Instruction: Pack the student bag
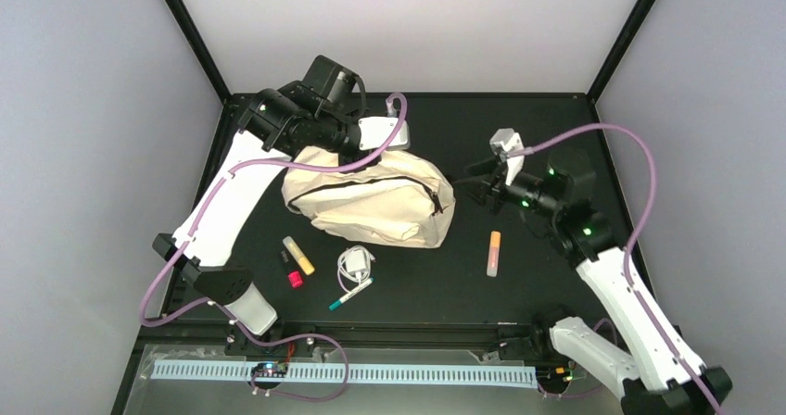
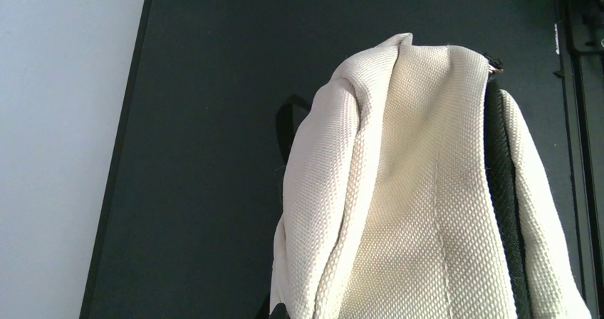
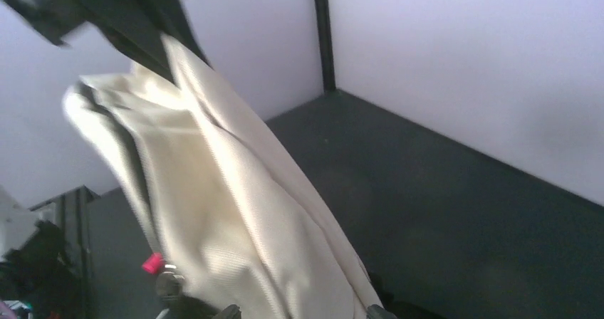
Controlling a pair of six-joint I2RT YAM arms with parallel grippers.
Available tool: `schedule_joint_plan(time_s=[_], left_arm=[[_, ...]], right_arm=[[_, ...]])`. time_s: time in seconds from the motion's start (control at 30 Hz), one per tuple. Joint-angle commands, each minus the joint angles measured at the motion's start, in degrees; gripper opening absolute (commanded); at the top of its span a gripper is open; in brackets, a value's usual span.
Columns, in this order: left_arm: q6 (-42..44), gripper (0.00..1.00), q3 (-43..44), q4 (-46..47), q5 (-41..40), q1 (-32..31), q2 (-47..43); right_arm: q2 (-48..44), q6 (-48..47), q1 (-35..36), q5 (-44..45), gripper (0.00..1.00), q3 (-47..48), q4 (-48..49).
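The student bag (image 1: pixel 371 202) is a cream fabric backpack lying mid-table, its dark zipper line facing up. My left gripper (image 1: pixel 397 146) is at the bag's far top edge and is shut on the fabric. In the left wrist view the cloth (image 2: pixel 413 191) comes right up to the jaws and only one dark fingertip (image 2: pixel 280 312) shows. My right gripper (image 1: pixel 468 182) is open at the bag's right end. In the right wrist view (image 3: pixel 300 312) its fingertips (image 3: pixel 226 310) stand wide apart with bag fabric (image 3: pixel 235 191) between them.
In front of the bag lie a yellow highlighter (image 1: pixel 298 255), a small red thing (image 1: pixel 295 279), a white charger with cable (image 1: pixel 356 264) and a green-capped marker (image 1: pixel 349 294). An orange highlighter (image 1: pixel 493 253) lies at the right. Grey walls close in the table.
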Motion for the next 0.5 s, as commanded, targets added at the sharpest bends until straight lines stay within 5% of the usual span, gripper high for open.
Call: schedule_joint_plan(time_s=[0.0, 0.13, 0.47], left_arm=[[-0.76, 0.02, 1.0, 3.06, 0.0, -0.09, -2.84], [-1.69, 0.02, 0.63, 3.67, 0.1, -0.03, -2.99], [-1.98, 0.01, 0.11, 4.21, -0.26, -0.04, -3.21]], right_arm=[[-5.22, 3.43, 0.45, -3.76, 0.47, -1.95, 0.05], [-6.48, 9.06, 4.94, -10.12, 0.4, -4.84, 5.45], [-6.51, 14.78, 9.28, -2.42, 0.32, -10.2, 12.43]])
